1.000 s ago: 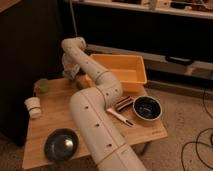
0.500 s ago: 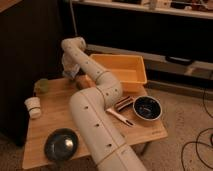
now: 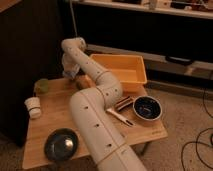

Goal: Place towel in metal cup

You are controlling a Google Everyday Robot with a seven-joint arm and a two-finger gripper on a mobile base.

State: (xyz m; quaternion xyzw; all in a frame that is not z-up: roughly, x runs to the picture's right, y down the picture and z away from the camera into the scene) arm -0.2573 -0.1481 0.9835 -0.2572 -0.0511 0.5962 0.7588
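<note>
A dim room, seen from above. A thick white arm (image 3: 97, 115) with rows of small holes rises from the bottom centre of the frame, bends at an elbow in the middle, and runs on to the upper left. There it turns downward and ends in the gripper (image 3: 70, 74), which hangs over the far left part of a wooden counter (image 3: 55, 117).

The gripper is nearly shut; whether it is holding something thin cannot be told. A pale bluish-grey patch (image 3: 67, 75) shows at its tip; whether that is the towel cannot be told either. Just right of the gripper lies a small brown object (image 3: 84, 80).

A pale cup (image 3: 32, 106) stands upright near the counter's left edge, well apart from the gripper — below and to its left. Between the two, further back, sits a green rounded object (image 3: 41, 86).

A yellow bin (image 3: 132, 86) sits at the back of the counter, right of the arm. In front of it, toward the right edge, is a blue bowl (image 3: 148, 118), with a dark slab (image 3: 123, 103) just left of it and a white utensil (image 3: 120, 118) lying near the arm. A grey bowl (image 3: 61, 145) rests at the lower left.

Dark shelving (image 3: 150, 30) fills the background.
</note>
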